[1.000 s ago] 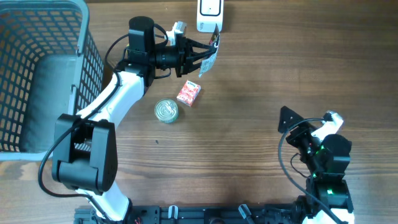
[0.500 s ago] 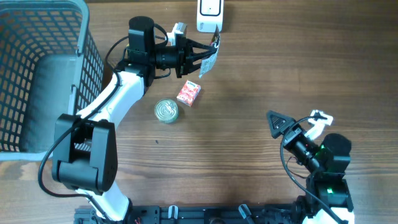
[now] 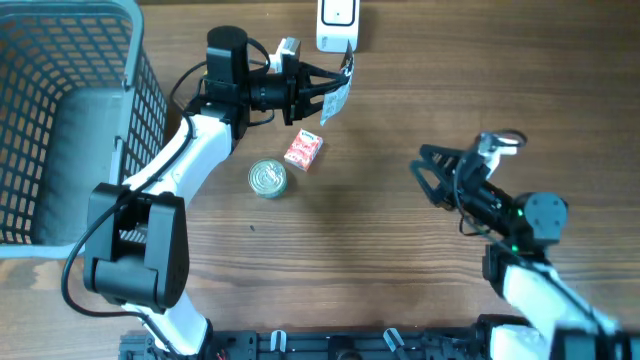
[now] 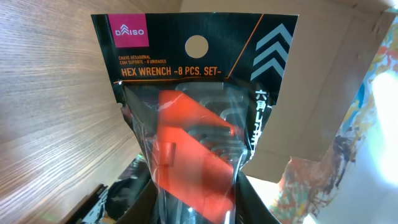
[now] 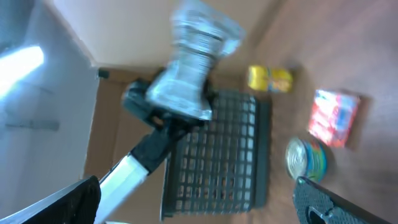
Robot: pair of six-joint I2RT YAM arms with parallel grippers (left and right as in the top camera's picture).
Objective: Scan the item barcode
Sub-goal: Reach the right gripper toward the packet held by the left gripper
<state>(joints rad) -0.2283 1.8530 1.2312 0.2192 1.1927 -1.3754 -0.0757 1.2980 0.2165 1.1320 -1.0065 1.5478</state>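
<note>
Black-carded pack (image 4: 198,134) of hex wrenches is clamped in my left gripper's (image 3: 328,88) jaws, held off the desk (image 3: 420,90) just below the scanner (image 3: 338,22) with its top corner almost touching. I judge that's to bring the barcode to the scanner, though I can't tell which face carries it. My right gripper (image 3: 432,172) hangs well below and right of the scanner, jaws wide apart and empty, moving in toward the pack. The can (image 3: 267,178) and box (image 3: 304,150) lie below the scanner.

Grey mesh basket (image 3: 148,85) far left, tin can (image 3: 267,178) beside red packet (image 3: 303,150)
</note>
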